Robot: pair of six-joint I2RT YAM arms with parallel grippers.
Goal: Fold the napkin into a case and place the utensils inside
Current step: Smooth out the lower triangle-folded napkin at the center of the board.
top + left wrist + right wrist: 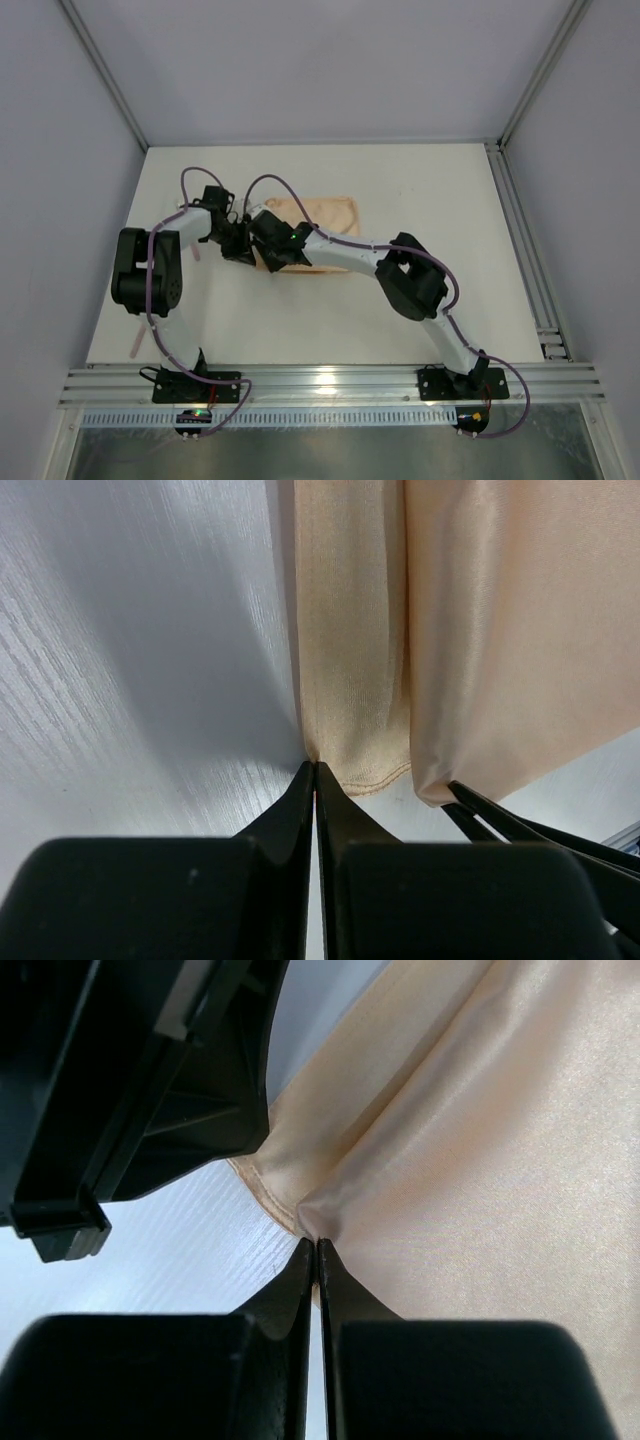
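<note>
White table (393,329), walled on three sides. Napkin (325,214) lies flat at mid-table, towards the back and a bit left of centre. From above it reads as a peach-orange rectangle, wider than deep, plain with no pattern. Its near-left part is hidden under the two wrists.

Close up the napkin (500,630) is in two layers. A finer, more matte strip runs along the left edge, and a shinier satin-like layer is folded over it on the right. A soft crease runs between them, also clear in the right wrist view (480,1160). The cloth is rippled, with folds gathering towards the right gripper's pinch.

Left gripper (315,770) has its jaws fully together, pinching the bottom-left corner of the matte strip right at the tip. From above, the left gripper (240,252) sits at the napkin's near-left corner.

Right gripper (318,1245) is also clamped, its tips meeting on the rounded corner of the folded-over layer, and cloth continues past the fingers on the right. It sits just beside the left one, bodies nearly touching (268,258).

Hem (372,783): a stitched seam line along the short bottom edge of the matte strip, slightly curved.

Utensil (134,345): a pale pink stick near the table's left edge, well apart from the napkin. It is too small to make out the head.
</note>
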